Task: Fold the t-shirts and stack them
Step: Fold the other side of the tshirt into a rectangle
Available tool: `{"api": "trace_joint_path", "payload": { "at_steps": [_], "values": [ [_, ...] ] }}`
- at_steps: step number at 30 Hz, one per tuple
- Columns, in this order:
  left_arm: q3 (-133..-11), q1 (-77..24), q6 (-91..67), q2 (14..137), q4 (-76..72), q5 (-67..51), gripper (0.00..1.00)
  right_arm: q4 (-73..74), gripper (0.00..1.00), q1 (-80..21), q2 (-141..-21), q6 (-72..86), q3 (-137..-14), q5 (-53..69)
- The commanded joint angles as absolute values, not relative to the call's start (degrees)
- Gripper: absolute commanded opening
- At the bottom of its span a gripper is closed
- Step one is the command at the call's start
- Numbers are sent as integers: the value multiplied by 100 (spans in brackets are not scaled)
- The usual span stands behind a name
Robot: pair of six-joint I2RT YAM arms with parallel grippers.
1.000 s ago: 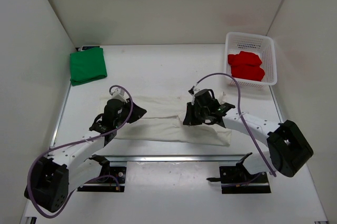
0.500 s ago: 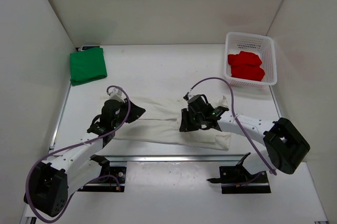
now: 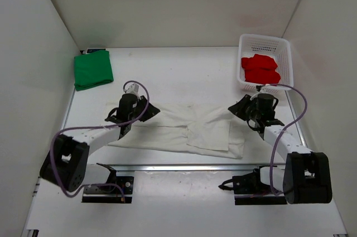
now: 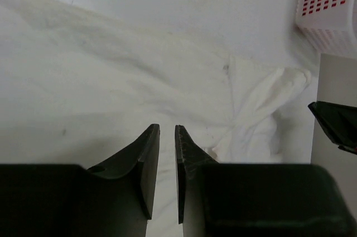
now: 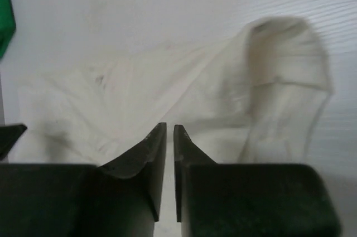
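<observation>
The soft off-white cloth t-shirt (image 3: 178, 128) lies flat on the white table (image 3: 184, 75), long from side to side, right between your hands: the left hand (image 3: 149, 111) sits over its left end, the right hand (image 3: 237, 109) by its right end, both slightly open, holding nothing.

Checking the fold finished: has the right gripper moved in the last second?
Yes. The right gripper went rightward, off the middle of the off-white t-shirt, ending near the basket.

The bench (image 3: 178, 75) carries 1 off-white t-shirt (image 3: 184, 128) spread between the left claw (image 3: 149, 110) and right claw (image 3: 235, 107), 1 folded green t-shirt (image 3: 93, 69) beyond the left claw, and 1 basket (image 3: 265, 40) beyond the right claw.
</observation>
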State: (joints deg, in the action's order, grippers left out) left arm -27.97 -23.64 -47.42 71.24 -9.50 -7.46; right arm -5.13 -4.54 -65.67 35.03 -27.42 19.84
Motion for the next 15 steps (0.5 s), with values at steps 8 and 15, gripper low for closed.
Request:
{"api": "trace_joint_path", "payload": {
  "at_steps": [8, 15],
  "values": [
    [-3550, -1968, -5300, 8884, -2118, -1520, 27, -2224, 36, 658, -7241, 3595, -2584, 2390],
    [-3692, -1846, -5414, 9465, -2355, -1661, 28, -2540, 36, 712, -7777, 3586, -2513, 2697]
  ]
}}
